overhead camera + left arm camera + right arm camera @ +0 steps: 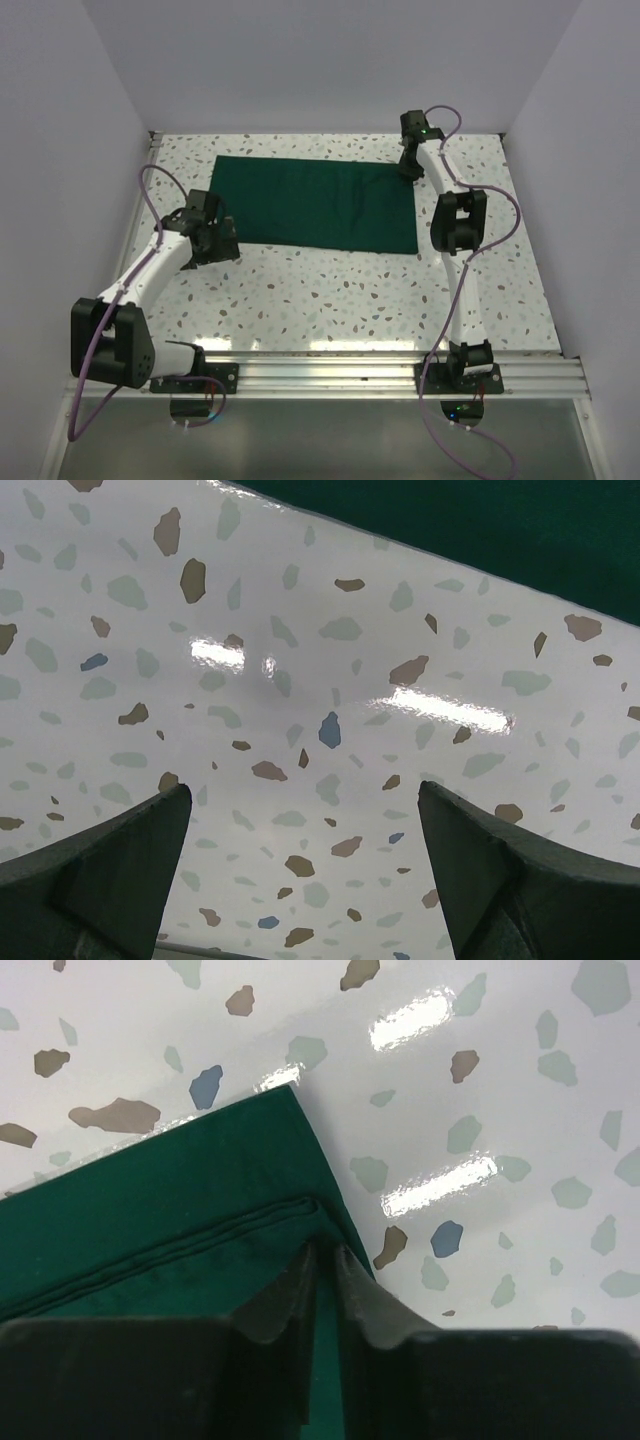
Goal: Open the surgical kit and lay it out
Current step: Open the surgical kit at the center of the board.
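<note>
The dark green cloth wrap (315, 203) lies flat on the far half of the speckled table. No steel tray or instruments show. My right gripper (408, 165) is at the wrap's far right corner. In the right wrist view its jaws (325, 1252) are shut on a fold of the green cloth (180, 1230) near that corner. My left gripper (215, 240) hovers just off the wrap's near left corner. In the left wrist view it (305, 800) is open and empty over bare table, with the wrap's edge (480, 530) at the top.
White walls enclose the table (330, 300) on the left, back and right. A metal rail (350, 365) with the arm bases runs along the near edge. Purple cables loop beside both arms.
</note>
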`<state>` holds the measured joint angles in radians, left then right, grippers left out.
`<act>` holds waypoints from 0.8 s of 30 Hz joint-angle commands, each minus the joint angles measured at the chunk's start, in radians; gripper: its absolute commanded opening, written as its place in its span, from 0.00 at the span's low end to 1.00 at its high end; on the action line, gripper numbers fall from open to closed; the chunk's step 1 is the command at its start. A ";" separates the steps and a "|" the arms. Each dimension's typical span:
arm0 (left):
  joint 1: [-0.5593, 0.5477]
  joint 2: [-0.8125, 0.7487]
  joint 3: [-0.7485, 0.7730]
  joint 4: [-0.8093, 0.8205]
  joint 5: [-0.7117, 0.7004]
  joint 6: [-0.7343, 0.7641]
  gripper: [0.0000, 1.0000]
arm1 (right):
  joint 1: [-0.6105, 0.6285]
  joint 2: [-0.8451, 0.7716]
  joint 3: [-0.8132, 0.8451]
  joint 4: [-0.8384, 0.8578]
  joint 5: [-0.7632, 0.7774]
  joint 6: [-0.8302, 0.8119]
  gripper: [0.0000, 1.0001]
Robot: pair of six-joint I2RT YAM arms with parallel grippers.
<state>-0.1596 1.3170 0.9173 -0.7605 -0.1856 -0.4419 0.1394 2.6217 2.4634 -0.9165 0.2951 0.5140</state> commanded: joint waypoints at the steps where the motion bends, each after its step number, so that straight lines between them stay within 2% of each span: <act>1: 0.002 0.011 0.009 0.007 0.003 0.020 1.00 | 0.005 0.046 0.028 0.016 0.012 0.014 0.10; 3: 0.002 0.014 0.012 0.006 -0.002 0.022 1.00 | 0.005 0.043 0.028 0.018 0.009 0.012 0.01; 4: 0.002 0.017 0.012 0.006 -0.003 0.022 1.00 | 0.005 0.035 0.029 0.018 0.006 0.011 0.00; 14: 0.002 0.054 0.078 0.009 -0.014 0.022 1.00 | 0.006 -0.071 0.019 0.005 -0.007 -0.040 0.00; 24: 0.002 0.064 0.216 -0.032 -0.077 0.019 1.00 | 0.031 -0.258 -0.125 -0.008 -0.115 -0.045 0.00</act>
<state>-0.1596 1.3819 1.0573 -0.7753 -0.2188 -0.4343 0.1490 2.4920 2.3627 -0.9131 0.2379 0.4881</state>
